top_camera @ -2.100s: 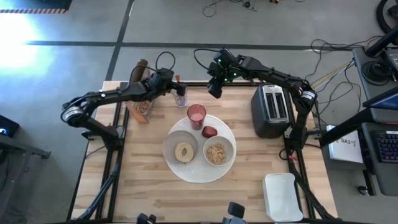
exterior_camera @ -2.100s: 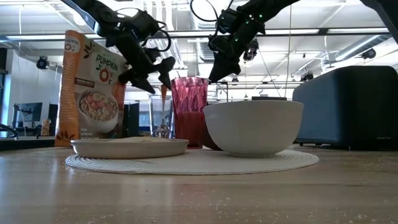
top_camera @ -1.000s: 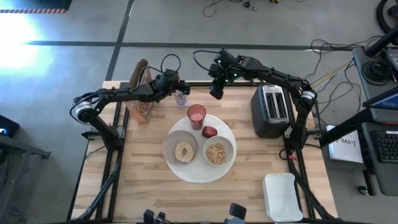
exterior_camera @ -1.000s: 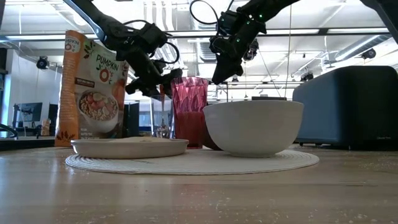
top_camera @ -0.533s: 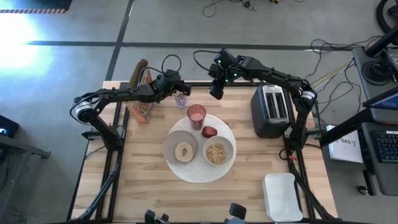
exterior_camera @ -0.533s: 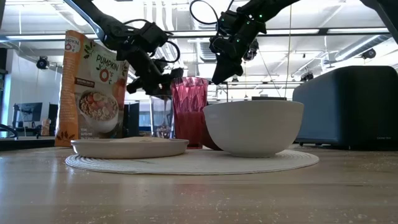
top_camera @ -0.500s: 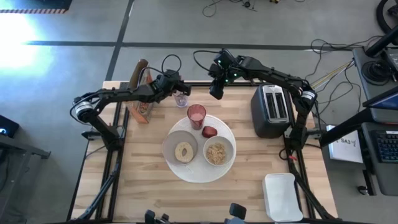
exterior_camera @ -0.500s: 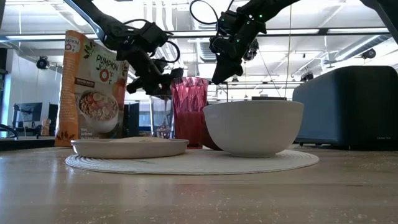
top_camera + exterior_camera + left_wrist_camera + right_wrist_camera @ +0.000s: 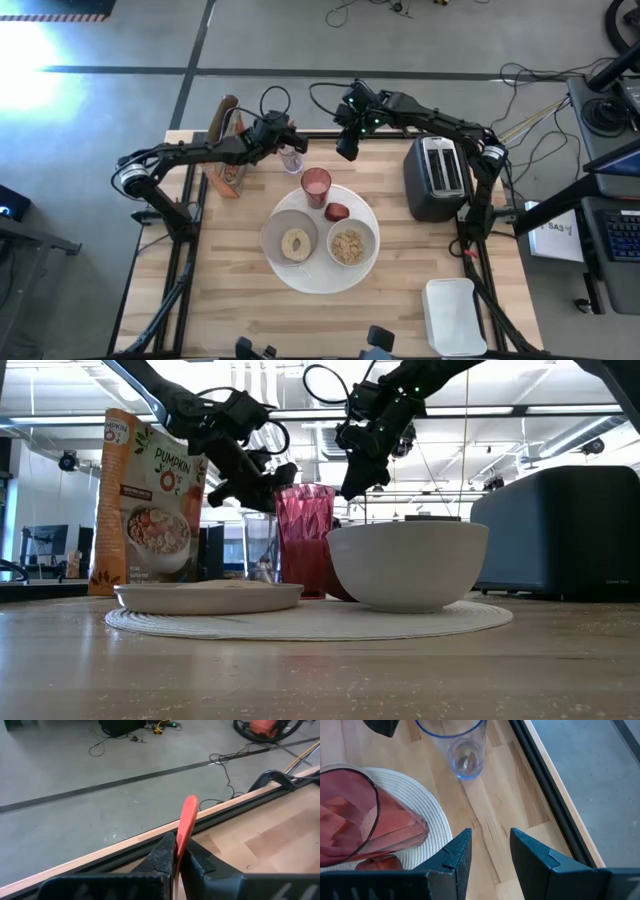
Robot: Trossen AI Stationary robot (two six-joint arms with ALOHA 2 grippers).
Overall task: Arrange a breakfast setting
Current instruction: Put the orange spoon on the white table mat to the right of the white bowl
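Note:
The orange-handled spoon (image 9: 187,817) stands in a clear glass (image 9: 291,158) at the table's far edge, and my left gripper (image 9: 285,137) is shut on its handle above the glass. My right gripper (image 9: 346,148) hangs open just right of the glass, above the table, holding nothing. The large round white placemat (image 9: 372,215) carries a bowl with the bagel (image 9: 294,243), a bowl of cereal (image 9: 349,246), the red apple (image 9: 337,211) and the pink tumbler (image 9: 316,185). My left gripper pinches the spoon's orange handle (image 9: 183,840) between its two fingers, a little below the handle's free end, which sticks up past the fingertips. The fingers come from the table's left, slanting slightly down, and lie across the handle. The spoon stands about upright, its lower end in the glass (image 9: 457,747).
A cereal bag (image 9: 226,150) stands at the far left corner behind my left arm. The black toaster (image 9: 435,178) sits at the right, and a white rectangular tray (image 9: 455,315) lies at the near right. Bare wood lies in front of the placemat.
My left gripper has shut on the spoon's handle above the glass, staying nearly in place. The spoon still stands in the glass.

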